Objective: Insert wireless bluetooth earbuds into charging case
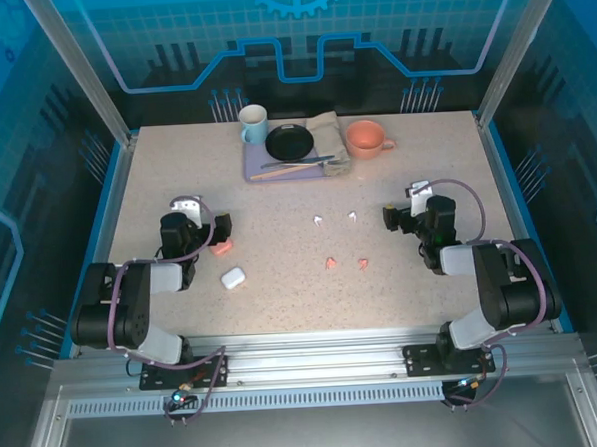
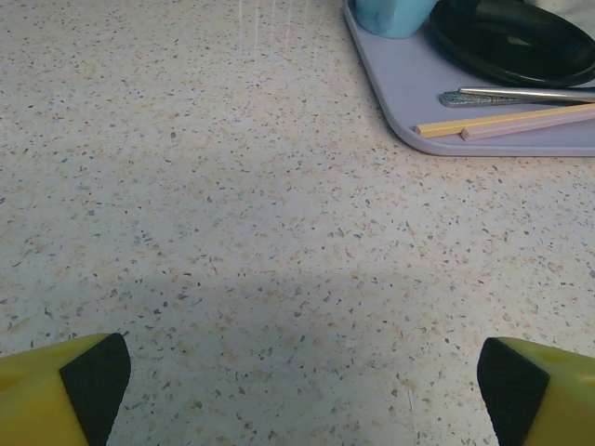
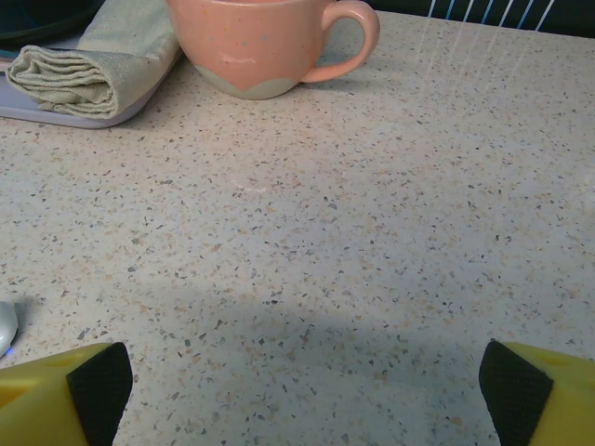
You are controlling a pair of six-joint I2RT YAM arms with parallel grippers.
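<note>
- The left gripper (image 2: 302, 386) and the right gripper (image 3: 297, 386) both stood wide, holding nothing.
- From the right gripper, the white earbuds (image 1: 318, 220) lay at nine o'clock and the pink earbuds (image 1: 331, 263) near eight. The white case (image 1: 232, 278) sat at six o'clock of the left gripper.
- The buds were likely light, hard and slippery — best pinched across the stem.
- No writing was legible.

From above and behind, I see the whole desk (image 1: 177, 190). Both wrist cameras skim low toward the far tray (image 2: 390, 84), which all views share.
</note>
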